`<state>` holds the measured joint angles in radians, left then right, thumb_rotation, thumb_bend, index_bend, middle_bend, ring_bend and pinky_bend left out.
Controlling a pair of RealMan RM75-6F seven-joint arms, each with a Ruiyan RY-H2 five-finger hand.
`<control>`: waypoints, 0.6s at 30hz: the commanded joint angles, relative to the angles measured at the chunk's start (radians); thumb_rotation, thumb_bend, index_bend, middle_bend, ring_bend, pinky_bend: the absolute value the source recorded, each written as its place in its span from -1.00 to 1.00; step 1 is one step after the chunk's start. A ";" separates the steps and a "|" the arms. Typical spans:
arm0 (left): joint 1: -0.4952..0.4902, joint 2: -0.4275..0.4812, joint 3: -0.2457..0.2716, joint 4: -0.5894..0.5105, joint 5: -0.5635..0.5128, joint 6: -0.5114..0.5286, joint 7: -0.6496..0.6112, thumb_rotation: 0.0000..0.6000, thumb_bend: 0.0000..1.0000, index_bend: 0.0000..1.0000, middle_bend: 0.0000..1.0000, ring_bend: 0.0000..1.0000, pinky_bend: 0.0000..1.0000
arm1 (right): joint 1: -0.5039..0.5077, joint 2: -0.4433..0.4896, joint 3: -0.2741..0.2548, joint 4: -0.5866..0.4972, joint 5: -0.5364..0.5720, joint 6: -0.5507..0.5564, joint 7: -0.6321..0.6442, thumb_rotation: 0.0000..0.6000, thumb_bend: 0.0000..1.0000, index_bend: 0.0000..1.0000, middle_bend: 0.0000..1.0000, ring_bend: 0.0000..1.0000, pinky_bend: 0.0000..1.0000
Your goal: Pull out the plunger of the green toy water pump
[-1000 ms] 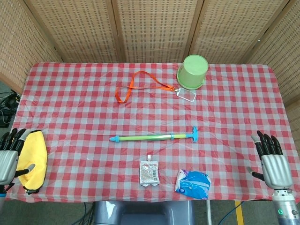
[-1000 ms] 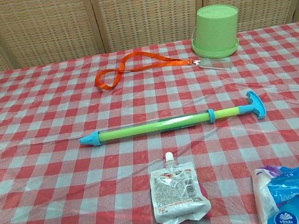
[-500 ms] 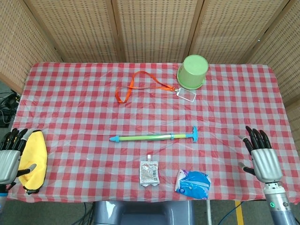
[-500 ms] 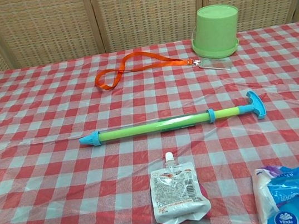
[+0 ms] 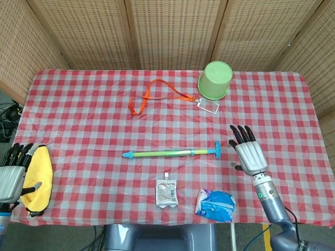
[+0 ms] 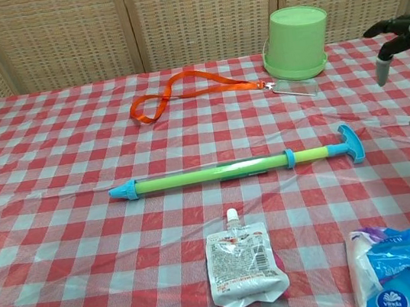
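Observation:
The green toy water pump (image 5: pixel 170 153) (image 6: pixel 231 170) lies flat across the middle of the table, blue nozzle to the left. Its blue T-shaped plunger handle (image 5: pixel 216 149) (image 6: pixel 350 143) is at the right end, with only a short bit of rod showing. My right hand (image 5: pixel 247 155) (image 6: pixel 408 42) hovers open, fingers spread, just right of the handle and apart from it. My left hand (image 5: pixel 11 175) stays open at the table's left edge beside a yellow cloth; the chest view does not show it.
A green bucket (image 5: pixel 215 80) stands upside down at the back, with an orange lanyard and badge (image 5: pixel 157 95) beside it. A small drink pouch (image 5: pixel 166 192) and a blue tissue pack (image 5: pixel 214 205) lie near the front edge. The yellow cloth (image 5: pixel 37 178) lies at the left edge.
My right hand has moved from the table's front right corner leftward and forward to beside the plunger handle, entering the chest view. The left hand and the pump have stayed put.

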<state>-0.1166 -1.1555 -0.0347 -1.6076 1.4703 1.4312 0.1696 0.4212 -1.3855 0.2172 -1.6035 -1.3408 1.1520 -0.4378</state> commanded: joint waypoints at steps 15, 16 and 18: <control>-0.004 -0.005 0.000 0.012 -0.004 -0.005 -0.019 1.00 -0.87 -1.00 -1.00 -1.00 -1.00 | 0.131 -0.218 0.024 0.188 0.107 -0.039 -0.152 1.00 -0.33 0.10 0.91 0.75 0.28; -0.005 -0.005 -0.001 0.013 -0.005 -0.006 -0.019 1.00 -0.87 -1.00 -1.00 -1.00 -1.00 | 0.135 -0.224 0.026 0.192 0.116 -0.043 -0.150 1.00 -0.33 0.11 0.93 0.77 0.29; -0.006 -0.007 -0.001 0.015 -0.006 -0.008 -0.018 1.00 -0.87 -1.00 -1.00 -1.00 -1.00 | 0.145 -0.238 0.029 0.200 0.135 -0.051 -0.154 1.00 -0.32 0.13 0.96 0.79 0.30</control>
<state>-0.1226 -1.1619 -0.0356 -1.5930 1.4642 1.4237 0.1516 0.5588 -1.6153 0.2429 -1.4099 -1.2157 1.1073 -0.5886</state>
